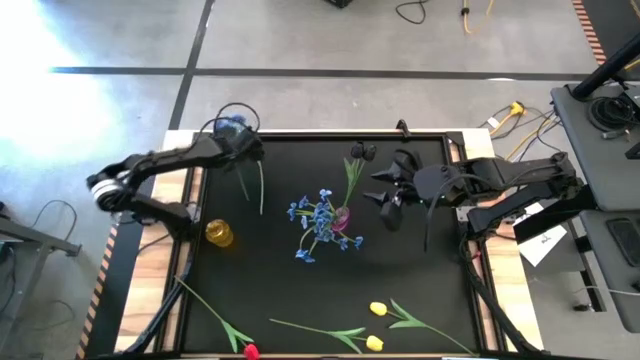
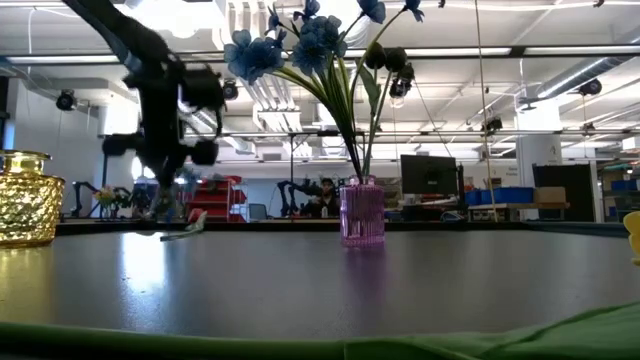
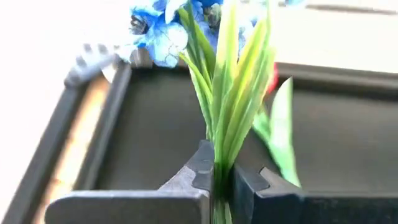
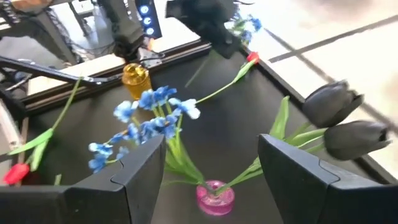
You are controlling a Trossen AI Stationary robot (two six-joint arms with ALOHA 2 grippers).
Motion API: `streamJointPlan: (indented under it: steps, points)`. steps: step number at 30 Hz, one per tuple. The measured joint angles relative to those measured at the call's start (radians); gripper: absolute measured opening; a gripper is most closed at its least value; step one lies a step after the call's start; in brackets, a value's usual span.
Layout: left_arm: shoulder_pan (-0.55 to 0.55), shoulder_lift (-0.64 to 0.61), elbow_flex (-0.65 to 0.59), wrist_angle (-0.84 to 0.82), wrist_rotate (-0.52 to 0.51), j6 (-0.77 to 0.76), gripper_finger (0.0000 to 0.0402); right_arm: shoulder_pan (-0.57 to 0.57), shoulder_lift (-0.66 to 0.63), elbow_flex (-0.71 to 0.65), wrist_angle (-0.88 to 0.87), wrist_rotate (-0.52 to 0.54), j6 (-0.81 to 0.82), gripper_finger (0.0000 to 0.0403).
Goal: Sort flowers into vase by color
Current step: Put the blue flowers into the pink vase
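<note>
My left gripper [image 1: 243, 150] is at the table's far left corner, shut on a bunch of small blue blossoms [image 1: 231, 127] with a long green stem [image 1: 260, 190]. The bunch also shows in the left wrist view [image 3: 158, 31]. A purple vase [image 1: 341, 218] at the table's middle holds blue blossoms [image 1: 318, 215] and dark-headed blooms [image 1: 361, 152]. My right gripper [image 1: 389, 200] is open and empty, just right of the purple vase [image 4: 215, 196]. A gold vase [image 1: 219, 233] stands at the left. My left gripper pinches the bunch's green stems and leaves [image 3: 222, 163] between its two fingers, some way below the blossoms. The fingers [image 2: 165, 190] point forward and slightly down. The stem trails toward the table's near side, and a leaf [image 2: 186, 232] lies at the table top.
Two yellow tulips [image 1: 377, 310] [image 1: 374, 343] and a red tulip [image 1: 250, 351] lie near the table's front edge with long stems. Another red tulip [image 4: 252, 58] shows in the right wrist view. The table has a raised dark rim [image 1: 300, 134].
</note>
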Motion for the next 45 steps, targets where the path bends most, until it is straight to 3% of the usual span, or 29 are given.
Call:
streamJointPlan:
  steps: [3, 6, 8, 11, 13, 16, 19, 23, 27, 29, 34, 40, 45]
  points:
    - [-0.109, -0.113, 0.003, -0.02, -0.087, -0.042, 0.0004, 0.0, 0.0, 0.0, 0.009, 0.022, -0.014, 0.0245]
    - [-0.253, -0.232, -0.025, 0.079, -0.182, -0.1, 0.0004, 0.0, 0.0, 0.0, 0.026, 0.029, -0.024, 0.0244]
    - [-0.359, -0.295, -0.063, 0.221, -0.268, -0.074, 0.0004, 0.0, 0.0, 0.0, 0.033, 0.028, -0.025, 0.0245]
    - [-0.499, -0.352, -0.153, 0.573, -0.333, 0.136, 0.0004, 0.002, 0.0, 0.0, 0.032, 0.028, -0.025, 0.0246]
    - [-0.551, -0.359, -0.228, 0.872, -0.258, 0.335, 0.0004, 0.002, 0.0, 0.0, 0.032, 0.028, -0.03, 0.0246]
    - [-0.562, -0.307, -0.34, 1.342, -0.017, 0.619, 0.0004, 0.002, 0.0, 0.0, 0.042, 0.029, -0.057, 0.0246]
    - [-0.549, -0.214, -0.399, 1.621, 0.162, 0.794, 0.0004, 0.002, 0.0, 0.0, 0.08, 0.029, -0.078, 0.0244]
    - [-0.528, -0.107, -0.397, 1.722, 0.291, 0.785, 0.0004, 0.004, 0.0, 0.0, 0.096, 0.027, -0.078, 0.0239]
    - [-0.504, 0.047, -0.357, 1.921, 0.577, 0.835, 0.0004, 0.012, 0.002, 0.0, 0.1, 0.023, -0.066, 0.0235]
    - [-0.493, 0.13, -0.325, 2.026, 0.665, 0.846, 0.0004, 0.018, 0.004, 0.0, 0.099, 0.02, -0.059, 0.0233]
    - [-0.458, 0.335, -0.241, 2.209, 0.744, 0.812, 0.0004, 0.033, 0.005, 0.0, 0.099, 0.021, -0.032, 0.0233]
    - [-0.448, 0.51, -0.118, 2.201, 0.819, 0.776, 0.0004, 0.044, 0.006, 0.0, 0.095, 0.02, -0.012, 0.0233]
    - [-0.437, 0.571, -0.041, 2.204, 0.843, 0.775, 0.0003, 0.044, 0.006, 0.0, 0.091, 0.02, -0.002, 0.0233]
